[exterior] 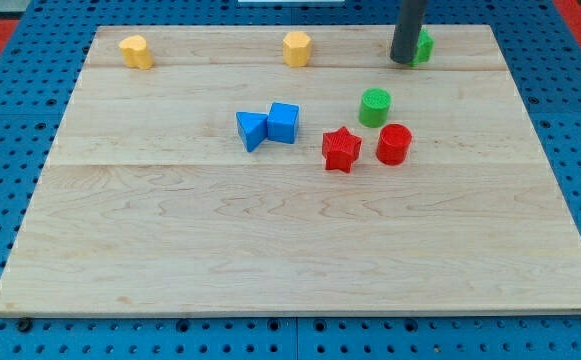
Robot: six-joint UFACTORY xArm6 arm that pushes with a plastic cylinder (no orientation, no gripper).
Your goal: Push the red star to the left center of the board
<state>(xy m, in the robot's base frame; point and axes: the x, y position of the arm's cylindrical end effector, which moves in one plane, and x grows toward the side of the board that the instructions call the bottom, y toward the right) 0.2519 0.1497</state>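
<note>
The red star [341, 150] lies a little right of the board's middle, in the upper half. A red cylinder [394, 144] sits just to its right, a small gap apart. My tip [405, 60] is at the view's top right, well above the red star, right against a green block [424, 45] that the rod partly hides. A green cylinder [375, 107] stands between my tip and the red star.
A blue triangular block [251, 130] and a blue cube [284, 122] touch each other left of the red star. Two yellow blocks sit at the top edge: one at the left [136, 51], one at the centre [297, 48]. The wooden board [170, 250] lies on a blue pegboard.
</note>
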